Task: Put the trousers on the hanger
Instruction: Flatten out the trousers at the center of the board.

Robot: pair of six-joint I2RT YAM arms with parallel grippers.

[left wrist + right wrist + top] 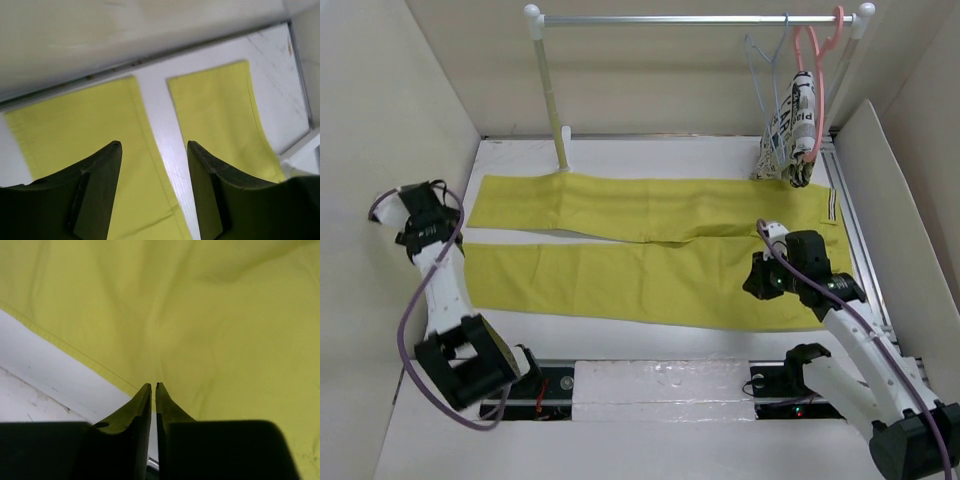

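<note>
The mustard-yellow trousers (620,205) lie flat on the white table, legs running left and the striped waistband at the right. The pale-blue hanger (767,70) hangs bare on the rail at the back right. My left gripper (442,226) is open and empty, held above the leg ends (75,125), with the white gap between the legs below its jaws (155,150). My right gripper (760,276) is shut, low over the near leg close to the waist. In the right wrist view its tips (153,386) sit at the cloth's (210,315) near hem, with nothing seen between them.
A pink hanger (812,60) bearing black-and-white printed cloth (790,135) hangs beside the blue one. The metal rail (700,18) stands on a white post (552,100) at the back. Beige walls enclose the table, with a slanted panel (880,180) at the right.
</note>
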